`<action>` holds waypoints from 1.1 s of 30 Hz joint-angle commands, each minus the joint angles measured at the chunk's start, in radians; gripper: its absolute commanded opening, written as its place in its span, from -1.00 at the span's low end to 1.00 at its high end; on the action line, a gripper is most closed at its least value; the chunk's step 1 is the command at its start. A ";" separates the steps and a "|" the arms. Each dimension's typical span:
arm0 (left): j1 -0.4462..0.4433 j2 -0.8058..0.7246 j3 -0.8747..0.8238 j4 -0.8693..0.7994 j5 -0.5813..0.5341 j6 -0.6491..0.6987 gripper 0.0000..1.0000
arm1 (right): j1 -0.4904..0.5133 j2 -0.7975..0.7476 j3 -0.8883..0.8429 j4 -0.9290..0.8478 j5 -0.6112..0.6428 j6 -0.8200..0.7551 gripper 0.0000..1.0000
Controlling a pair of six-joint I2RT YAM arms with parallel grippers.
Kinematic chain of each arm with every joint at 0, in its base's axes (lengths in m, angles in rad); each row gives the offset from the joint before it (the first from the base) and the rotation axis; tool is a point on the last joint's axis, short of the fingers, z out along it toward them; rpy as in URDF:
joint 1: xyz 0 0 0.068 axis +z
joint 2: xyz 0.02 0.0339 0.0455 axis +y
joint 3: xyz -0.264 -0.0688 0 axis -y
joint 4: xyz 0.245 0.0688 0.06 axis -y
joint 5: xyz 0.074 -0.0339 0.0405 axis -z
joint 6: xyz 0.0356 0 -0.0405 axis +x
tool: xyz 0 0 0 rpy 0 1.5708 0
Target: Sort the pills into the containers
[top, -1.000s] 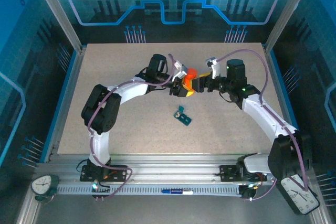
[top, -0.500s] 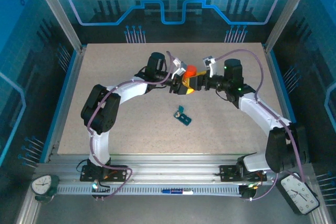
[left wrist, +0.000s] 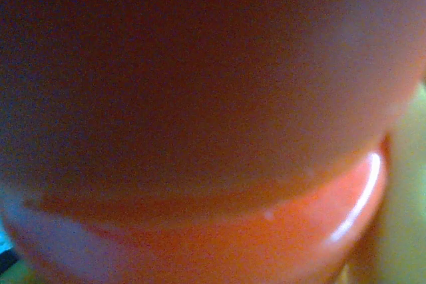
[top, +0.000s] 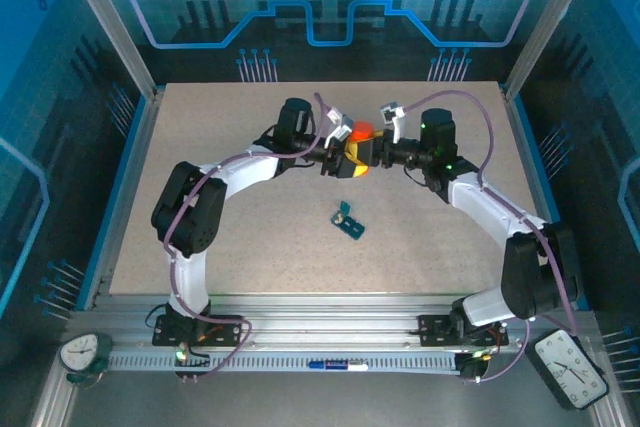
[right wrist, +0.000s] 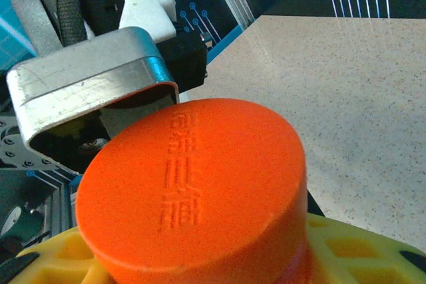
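A: Where does the pill box (top: 350, 224) lie, and which way does it run?

B: In the top view it lies flat on the table (top: 220, 147), a little below the middle of the frame. Its long axis slants from upper left to lower right. A paler bit shows at its upper-left end, too small to make out. Its compartments cannot be read at this size.

A: And the fingers, from the left?

B: The left gripper (top: 343, 155) reaches in from the left to the middle of the frame and holds the orange bottle (top: 361, 133) above the table. In the left wrist view the bottle (left wrist: 200, 131) is a blur of orange pressed right up to the lens, with a strip of yellow at the right edge. The fingers stand partly apart, spread by the bottle between them.

A: The right one?

B: The right gripper (top: 370, 152) meets the bottle from the right. In its wrist view the orange cap (right wrist: 193, 197) sits low in the frame, raised lettering on its top, with yellow lattice fingers (right wrist: 346, 244) at the bottom on either side. Whether they clamp the cap cannot be told.

A: What else is around?

B: The left gripper's metal housing (right wrist: 93, 84) sits upper left in that view, just behind the cap. The pill box lies apart from both grippers, below them in the top view, touched by neither.
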 commanded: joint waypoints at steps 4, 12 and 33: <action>0.000 -0.056 -0.081 0.298 0.006 -0.094 -0.58 | -0.004 0.002 -0.074 0.262 0.077 0.195 -0.49; 0.044 0.014 -0.126 0.776 0.020 -0.448 -0.47 | -0.018 -0.032 -0.167 0.424 0.138 0.297 -0.55; 0.058 0.057 -0.108 0.908 0.033 -0.546 -1.00 | -0.065 -0.114 -0.130 0.217 0.086 0.243 0.54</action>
